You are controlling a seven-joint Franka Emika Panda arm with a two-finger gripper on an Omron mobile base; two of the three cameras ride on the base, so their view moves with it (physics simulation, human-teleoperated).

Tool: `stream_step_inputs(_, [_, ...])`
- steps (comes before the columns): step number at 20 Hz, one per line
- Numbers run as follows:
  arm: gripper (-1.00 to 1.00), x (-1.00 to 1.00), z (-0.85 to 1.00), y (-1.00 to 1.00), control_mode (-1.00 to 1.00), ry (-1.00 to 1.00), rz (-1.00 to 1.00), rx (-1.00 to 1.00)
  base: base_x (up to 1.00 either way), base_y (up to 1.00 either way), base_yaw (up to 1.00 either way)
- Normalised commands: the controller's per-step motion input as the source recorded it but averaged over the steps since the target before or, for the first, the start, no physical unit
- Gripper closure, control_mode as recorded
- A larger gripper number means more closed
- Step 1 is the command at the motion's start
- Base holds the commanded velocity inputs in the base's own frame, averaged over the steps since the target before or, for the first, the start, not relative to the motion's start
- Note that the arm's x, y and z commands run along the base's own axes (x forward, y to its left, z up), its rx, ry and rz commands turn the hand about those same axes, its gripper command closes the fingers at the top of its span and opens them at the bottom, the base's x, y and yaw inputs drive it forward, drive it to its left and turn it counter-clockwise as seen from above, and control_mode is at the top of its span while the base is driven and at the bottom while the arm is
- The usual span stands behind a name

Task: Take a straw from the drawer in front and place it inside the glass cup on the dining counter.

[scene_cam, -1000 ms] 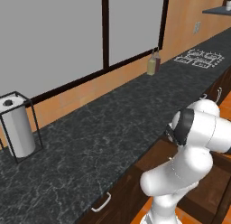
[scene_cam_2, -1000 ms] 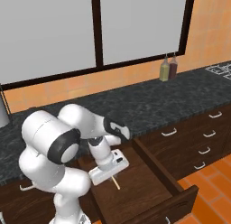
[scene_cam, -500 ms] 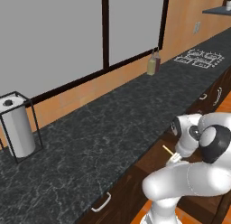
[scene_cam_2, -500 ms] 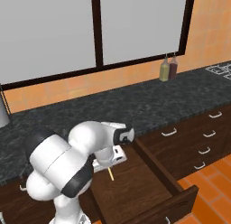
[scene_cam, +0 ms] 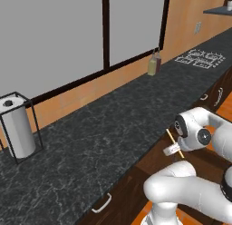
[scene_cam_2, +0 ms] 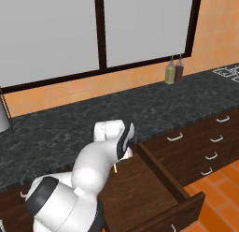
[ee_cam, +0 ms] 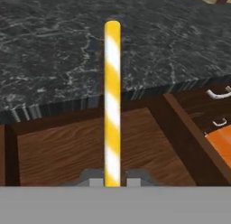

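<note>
Jaws pinch the straw [ee_cam: 112, 101] above the open (bare-floored) drawer [ee_cam: 67, 151].

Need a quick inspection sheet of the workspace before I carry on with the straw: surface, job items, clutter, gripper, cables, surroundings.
Surface: black speckled counter, bare in the middle.
Job's things: straw, yellow-and-white striped, held above the drawer, which stands open.
Clutter: paper towel roll in a wire holder; two bottles by the window.
Gripper: gripper shut on the straw.
Cables: nothing seen.
Surroundings: window, stacked drawers, stove grate, orange floor tiles.
</note>
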Motion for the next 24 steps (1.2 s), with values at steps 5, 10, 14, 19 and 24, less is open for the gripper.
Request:
stream_step_inputs(5, [1.00, 0.00, 1.00, -0.36, -1.00, 0.06, -0.13, 0.08, 0.00, 0.00, 0.00])
stream_step_inputs(10, [1.00, 0.02, 1.00, -0.31, -1.00, 0.05, -0.12, 0.06, 0.00, 0.00, 0.00])
stream_step_inputs(14, [1.00, 0.03, 1.00, -0.40, -1.00, 0.00, -0.03, -0.14, 0.00, 0.00, 0.00])
stream_step_inputs(19, [1.00, -0.11, 0.78, -0.28, -1.00, -0.06, 0.03, -0.48, 0.00, 0.00, 0.00])
stream_step_inputs(24, [1.00, -0.27, 0.84, -0.12, -1.00, -0.13, 0.14, -0.67, 0.00, 0.00, 0.00])
